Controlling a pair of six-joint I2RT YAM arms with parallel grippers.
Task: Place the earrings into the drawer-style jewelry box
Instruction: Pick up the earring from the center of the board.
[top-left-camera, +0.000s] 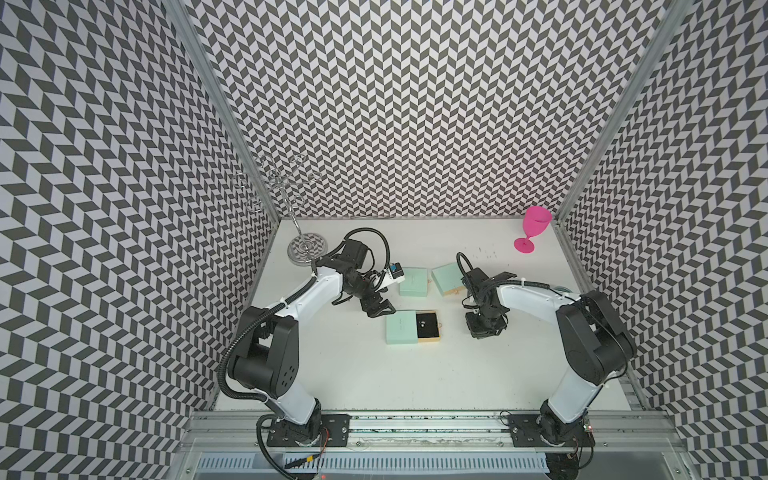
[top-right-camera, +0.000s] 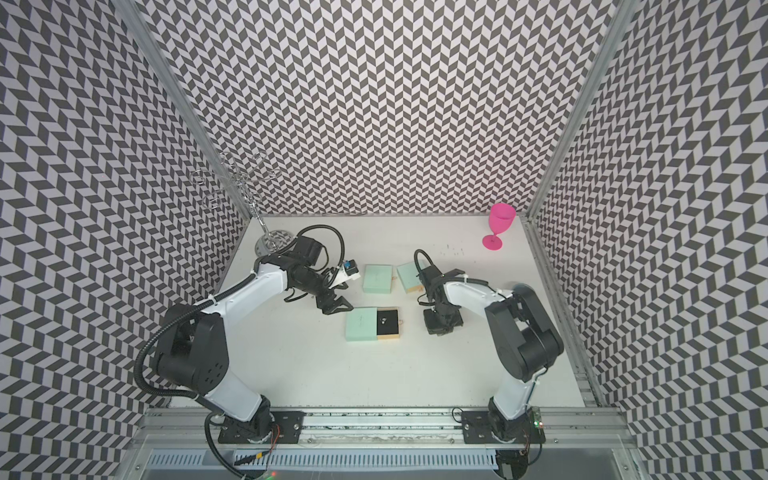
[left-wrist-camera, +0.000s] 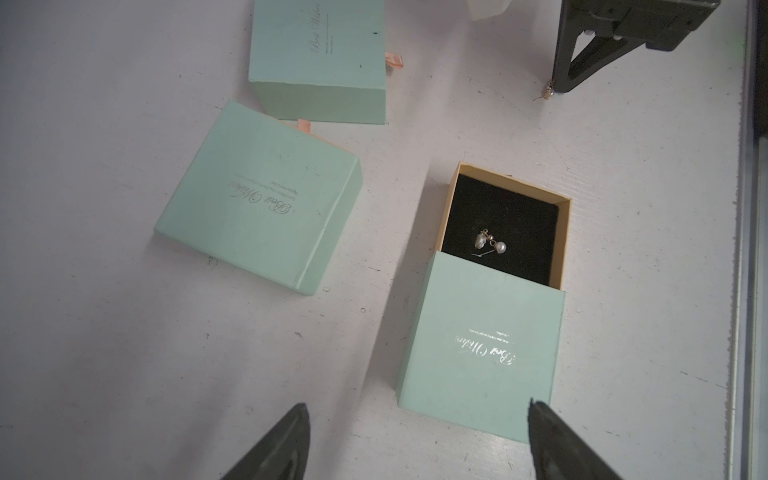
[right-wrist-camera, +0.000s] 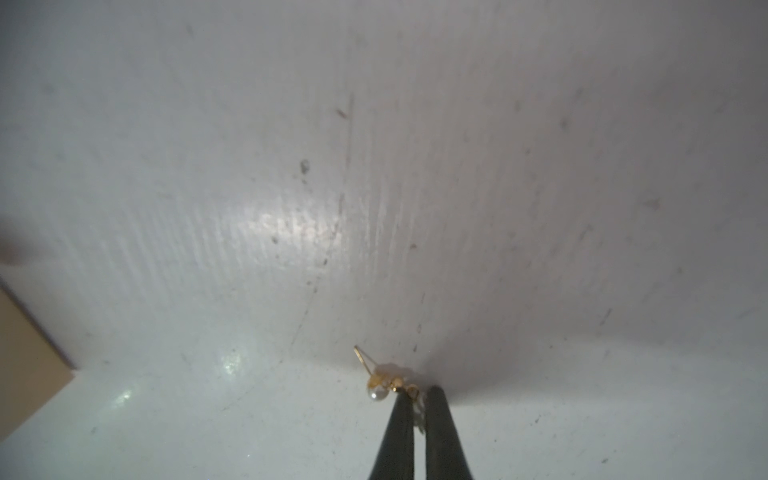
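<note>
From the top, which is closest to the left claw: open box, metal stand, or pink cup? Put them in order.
1. Open box, just beside the left gripper.
2. Metal stand, back left corner.
3. Pink cup, back right corner.

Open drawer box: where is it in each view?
Top view: open drawer box mid-table.
Top view: same spot.
Left wrist: nearest box, ahead of left gripper.
Right wrist: only a tan corner; unclear whose.
Landmark: right gripper with earring, beyond the drawer's end.
</note>
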